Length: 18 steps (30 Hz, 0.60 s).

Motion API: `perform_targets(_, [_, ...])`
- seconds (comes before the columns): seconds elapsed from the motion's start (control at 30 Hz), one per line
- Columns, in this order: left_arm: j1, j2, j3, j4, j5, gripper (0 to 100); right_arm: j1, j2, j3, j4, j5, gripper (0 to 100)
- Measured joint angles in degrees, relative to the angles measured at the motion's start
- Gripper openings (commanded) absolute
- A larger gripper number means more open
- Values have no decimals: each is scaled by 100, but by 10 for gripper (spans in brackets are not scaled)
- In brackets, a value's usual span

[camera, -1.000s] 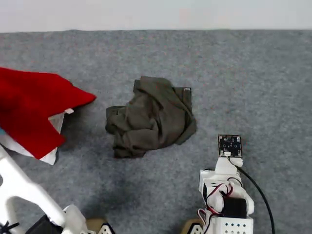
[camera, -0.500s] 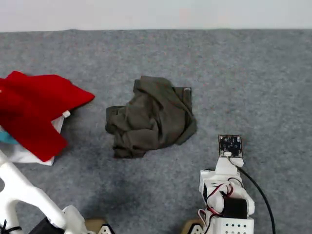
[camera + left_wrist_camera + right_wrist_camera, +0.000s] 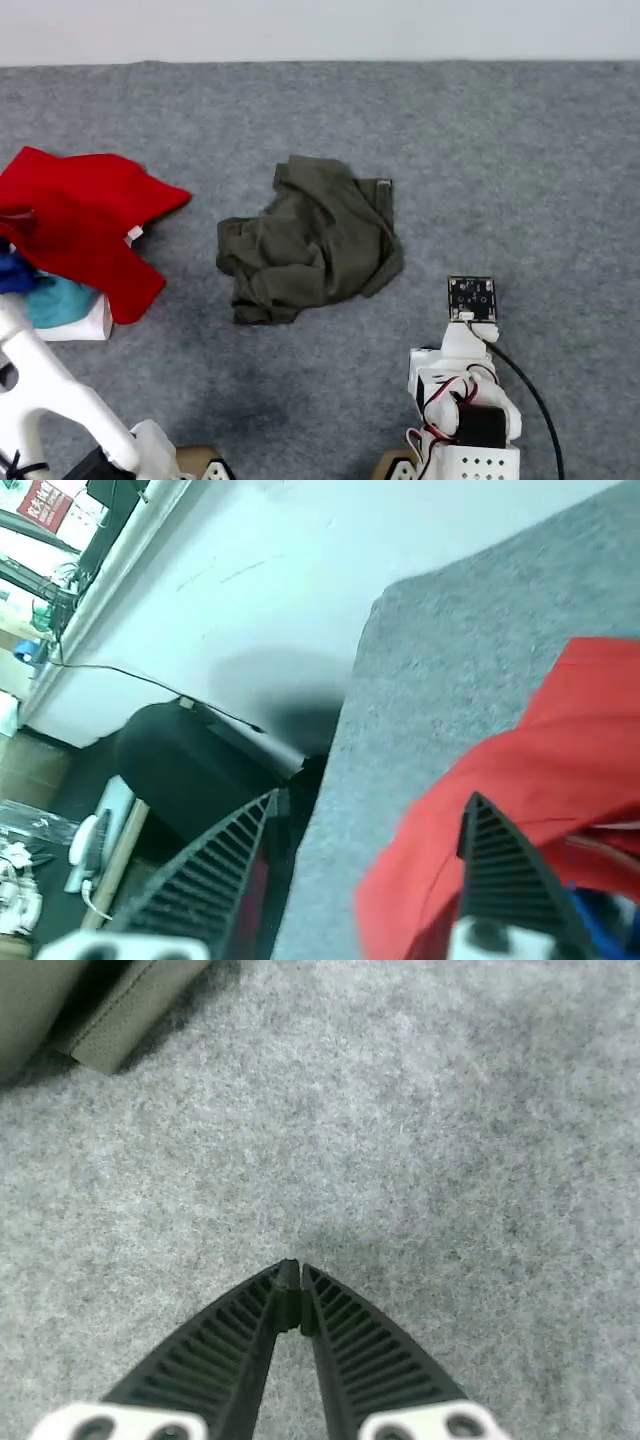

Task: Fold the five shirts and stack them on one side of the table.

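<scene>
**Right pincer pressed shut near the base, left pincer spread by the red shirt**

Closest to me, the right arm (image 3: 462, 400) is sitting folded up at the near edge of the grey surface (image 3: 520, 150), with its wrist pointing away from the base. Through its wrist camera I am seeing the right pincer (image 3: 297, 1275) pressed together, tips touching, pinching nothing. It is aiming down at bare grey felt. A hemmed corner of the olive shirt (image 3: 110, 1010) is lying just beyond it, apart from the tips.

On the other side, the left arm (image 3: 50, 390) is slanting up from the near edge toward the left border of the high view, a long white link angled outward. Its wrist camera is showing the left pincer (image 3: 372, 810) spread wide, the two ribbed jaws standing well apart. The red shirt (image 3: 540, 750) is lying past the jaws, beside the corner of the surface.

Farther out, the olive shirt (image 3: 310, 240) is lying crumpled in a loose heap near the middle of the surface, well apart from both arms. To the left, the red shirt (image 3: 85, 225) is lying draped and rumpled over a small pile at the left edge. A blue shirt (image 3: 12, 272), a teal shirt (image 3: 60, 300) and a white shirt (image 3: 85, 325) are peeking out from under its near side. Beyond the shirts, the felt is running back to a pale wall (image 3: 320, 30).
</scene>
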Motion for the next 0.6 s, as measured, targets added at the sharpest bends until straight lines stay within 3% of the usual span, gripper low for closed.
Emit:
perform_targets(0.13, [237,-9,-448,1099,105,264,0,0,0,0,0,9])
perform_targets(0.37, [782,-18,-1363,3868,132,255,0,0,0,0,0,9])
perform_targets(0.6, [914,-35,-2022,5758,914,100,0,0,0,0,0,9])
